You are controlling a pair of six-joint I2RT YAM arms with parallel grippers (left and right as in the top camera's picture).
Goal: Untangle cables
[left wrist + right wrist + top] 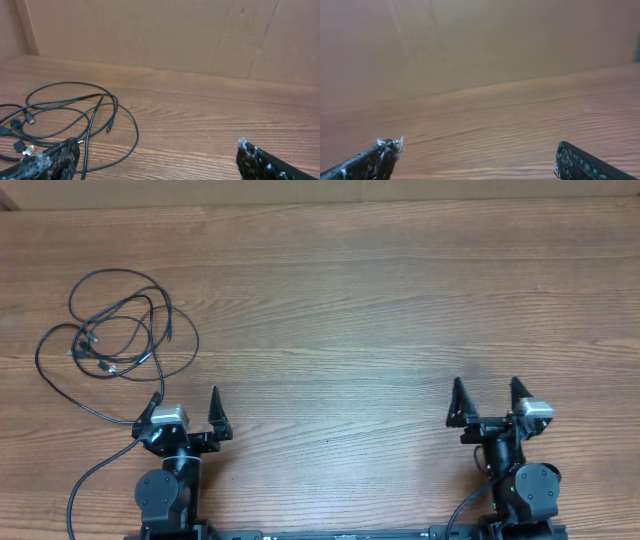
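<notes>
Thin black cables point(112, 340) lie in a loose tangle at the far left of the wooden counter point(350, 300), just ahead of the left fingers point(216, 415), which stand wide apart and hold nothing. One strand loops close by the outer left finger; whether it touches cannot be made out. The right fingers point(457, 405), likewise spread and empty-handed, sit well apart from the cables. A brown backboard point(175, 35) closes off the counter's far edge. Both wrist views show fingertips point(55, 157), and the right wrist view is blurred.
</notes>
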